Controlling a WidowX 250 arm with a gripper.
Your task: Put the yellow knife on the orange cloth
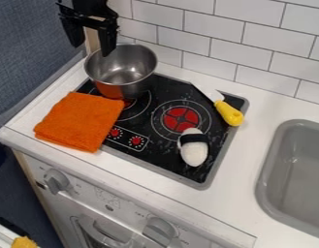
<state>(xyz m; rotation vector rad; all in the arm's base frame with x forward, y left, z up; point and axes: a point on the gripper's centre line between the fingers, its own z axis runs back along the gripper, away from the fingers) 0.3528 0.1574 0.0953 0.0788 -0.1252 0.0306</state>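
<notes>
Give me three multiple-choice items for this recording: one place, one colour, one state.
1. Where is the yellow-handled knife?
A) In the sink
B) In the pot
C) On the stovetop

2. What colour is the cloth?
A) Orange
B) Green
C) White

3. How is the gripper?
A) Shut on the knife
B) Open
C) Shut, empty

Key:
1: C, its handle and blade lie over the stovetop's right side.
2: A, its visible folded surface is orange throughout.
3: B, its fingers stand apart with nothing held between them.

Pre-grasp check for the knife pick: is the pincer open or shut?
Open: the pincer has its two fingers spread well apart, with nothing held between them.
</notes>
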